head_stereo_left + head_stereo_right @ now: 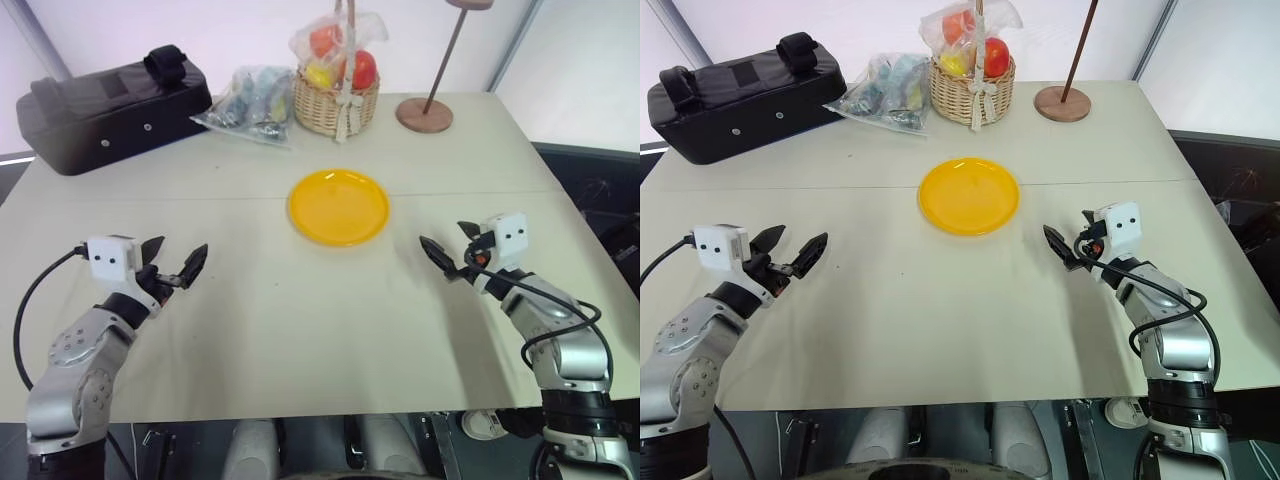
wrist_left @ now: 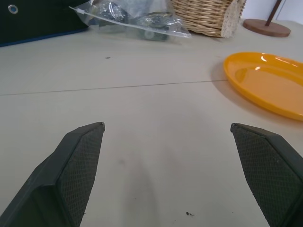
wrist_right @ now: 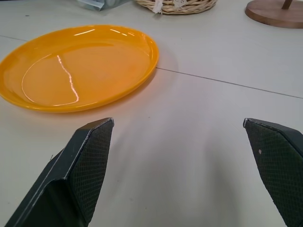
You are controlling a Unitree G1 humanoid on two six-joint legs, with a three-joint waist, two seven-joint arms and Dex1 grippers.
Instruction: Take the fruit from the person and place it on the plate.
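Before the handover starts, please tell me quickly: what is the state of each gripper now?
Left gripper: open, holding nothing.
Right gripper: open, holding nothing.

Wooden stand (image 1: 425, 113) pole cut off at top edge of left eye view, wrapped fruits (image 1: 340, 55) in wicker basket (image 1: 335, 102) blurred by plastic, clear bag (image 1: 245, 103) contents indistinct upper centre, black case (image 2: 33, 21) cropped upper left of left wrist view, plate (image 2: 267, 82) cut by right edge there.
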